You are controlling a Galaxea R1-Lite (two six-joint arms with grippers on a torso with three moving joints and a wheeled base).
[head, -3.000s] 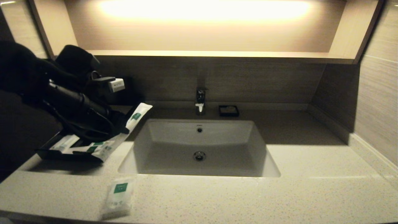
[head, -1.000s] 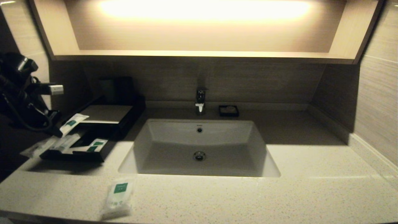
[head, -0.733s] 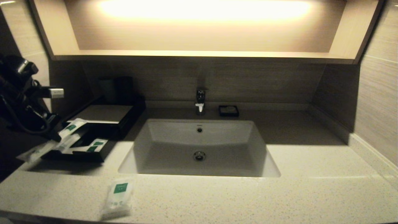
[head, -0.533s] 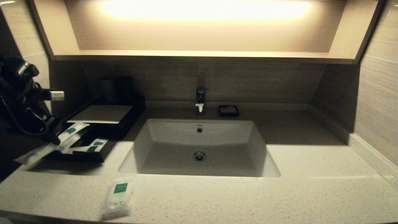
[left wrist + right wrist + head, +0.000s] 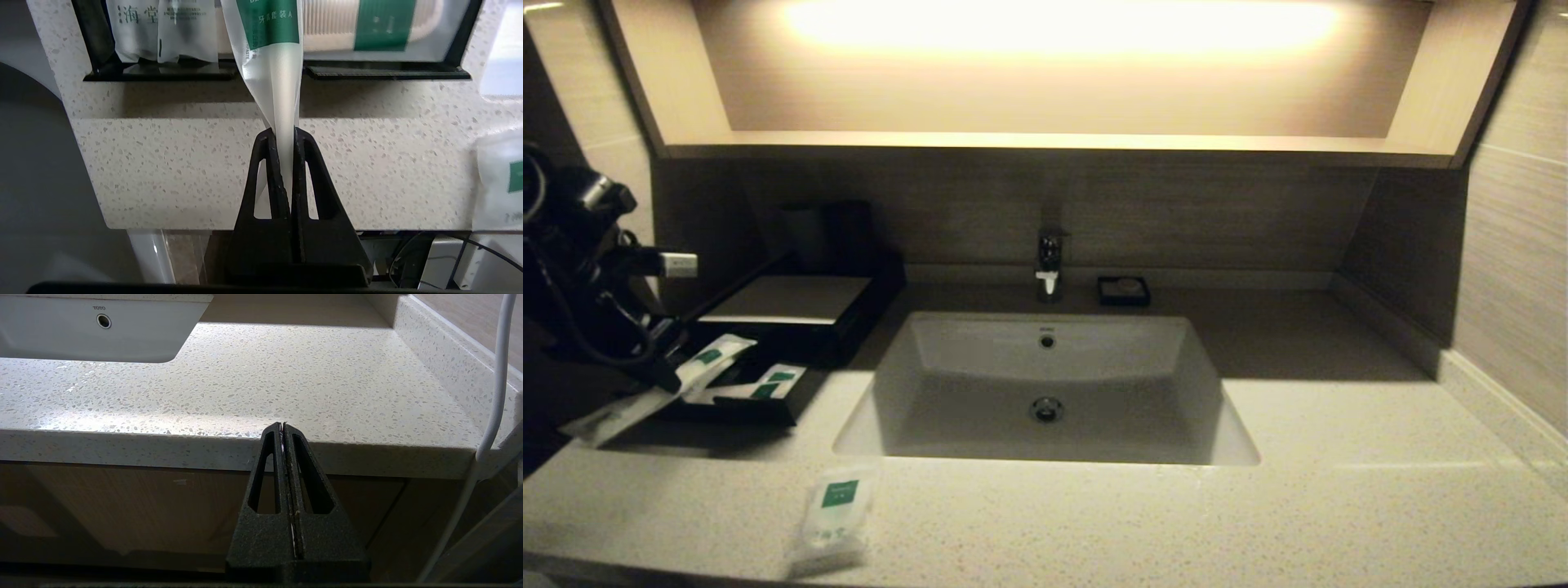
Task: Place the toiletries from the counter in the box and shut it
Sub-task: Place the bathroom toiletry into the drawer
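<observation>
My left gripper (image 5: 673, 379) is shut on the long narrow packet (image 5: 716, 356) at the left edge of the counter (image 5: 1176, 514). The packet's labelled end lies over the open black drawer tray (image 5: 727, 411) of the box (image 5: 788, 298); its other end hangs past the tray to the left. In the left wrist view the gripper (image 5: 284, 131) pinches the packet (image 5: 271, 81) in front of the tray (image 5: 261, 72), which holds other packets. The small squarish pouch (image 5: 833, 513) lies near the counter's front edge. My right gripper (image 5: 282, 424) is shut and empty, in front of the counter's front edge and a little above it.
The white sunken sink (image 5: 980, 359) fills the middle, with a faucet (image 5: 1049, 261) behind it. A small black dish (image 5: 1124, 291) sits at the back. Dark cups (image 5: 829, 233) stand behind the box. Walls close off the right side and back.
My left gripper swung left from over the box, then sank a little with the long packet. The packet's labelled end has come down onto the drawer tray.
</observation>
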